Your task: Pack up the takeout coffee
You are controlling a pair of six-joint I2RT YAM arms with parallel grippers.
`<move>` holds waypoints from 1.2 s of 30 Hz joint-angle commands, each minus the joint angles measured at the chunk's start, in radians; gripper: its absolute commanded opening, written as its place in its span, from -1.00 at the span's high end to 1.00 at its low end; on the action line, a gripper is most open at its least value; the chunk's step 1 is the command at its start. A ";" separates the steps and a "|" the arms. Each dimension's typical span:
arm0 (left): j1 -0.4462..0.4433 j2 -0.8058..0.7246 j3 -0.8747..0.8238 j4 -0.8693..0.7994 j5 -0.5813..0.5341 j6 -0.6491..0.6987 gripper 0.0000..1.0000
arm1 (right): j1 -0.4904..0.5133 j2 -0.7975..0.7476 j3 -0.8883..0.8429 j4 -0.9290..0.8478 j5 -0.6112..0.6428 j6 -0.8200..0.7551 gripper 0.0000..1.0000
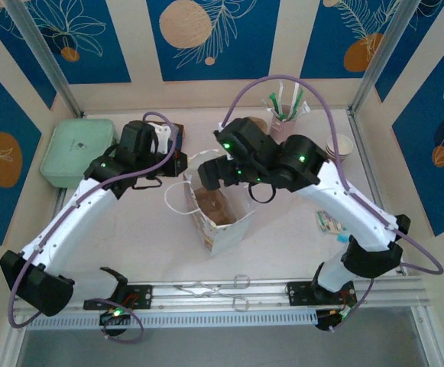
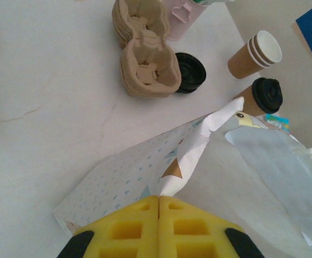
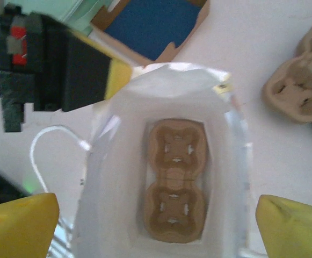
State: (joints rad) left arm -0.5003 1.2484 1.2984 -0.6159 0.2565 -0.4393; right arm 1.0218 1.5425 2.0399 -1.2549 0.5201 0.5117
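Our left gripper [image 2: 159,200] is clamped shut on the rim of the paper bag [image 2: 126,180], holding it open, while our right gripper [image 3: 157,221] hangs spread wide and empty above the mouth. Further right, the takeout coffee [image 2: 251,103] stands just past the bag's corner: light and crushable, we reckon, so grip mid-body below the lid [image 2: 267,92]. The white table [image 2: 48,80] looks smooth, with blue-patterned walls [image 1: 214,30] close around.

Paper bag [image 1: 220,223] stands mid-table, mouth up. One cup carrier [image 3: 174,180] lies flat on its floor. Left gripper [image 2: 158,200] pinches the bag's far-left rim. Right gripper [image 3: 157,220] hangs above the mouth. Behind the bag sits a carrier stack [image 2: 145,64], with a loose lid [image 2: 190,72] just beside it. The takeout coffee [image 2: 262,97] stands between the bag and the cup stack [image 2: 258,54]. A container [image 1: 72,153] lies at the far left.
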 commanded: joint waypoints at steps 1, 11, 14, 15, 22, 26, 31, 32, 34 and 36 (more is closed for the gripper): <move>-0.012 -0.040 0.019 0.051 -0.002 0.003 1.00 | -0.056 -0.020 -0.055 0.010 0.077 -0.029 -0.87; -0.116 -0.166 -0.018 0.185 -0.133 0.135 1.00 | -0.097 -0.049 -0.244 0.089 -0.039 -0.002 -0.63; -0.145 -0.213 -0.058 0.248 -0.158 0.167 1.00 | -0.084 -0.079 -0.286 0.119 -0.054 0.000 -0.48; -0.145 -0.224 -0.072 0.266 -0.156 0.168 1.00 | -0.082 -0.088 -0.298 0.129 -0.058 0.000 -0.38; -0.145 -0.290 -0.153 0.380 -0.111 0.175 1.00 | -0.060 -0.137 -0.369 0.170 -0.060 0.011 0.59; -0.146 -0.304 -0.168 0.403 -0.106 0.183 1.00 | -0.047 -0.158 -0.387 0.187 -0.057 0.010 0.89; -0.147 -0.322 -0.185 0.428 -0.106 0.199 1.00 | -0.010 -0.216 -0.441 0.260 -0.019 0.001 1.00; -0.147 -0.326 -0.190 0.435 -0.106 0.204 1.00 | -0.002 -0.238 -0.465 0.294 -0.014 -0.004 1.00; -0.149 -0.339 -0.200 0.445 -0.110 0.217 1.00 | 0.019 -0.299 -0.538 0.392 0.006 -0.019 1.00; -0.157 -0.358 -0.211 0.454 -0.123 0.237 1.00 | 0.026 -0.347 -0.600 0.469 0.042 -0.030 1.00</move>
State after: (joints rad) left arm -0.6449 0.9230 1.1027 -0.2295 0.1375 -0.2455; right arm 1.0328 1.2667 1.4872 -0.9264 0.5076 0.5064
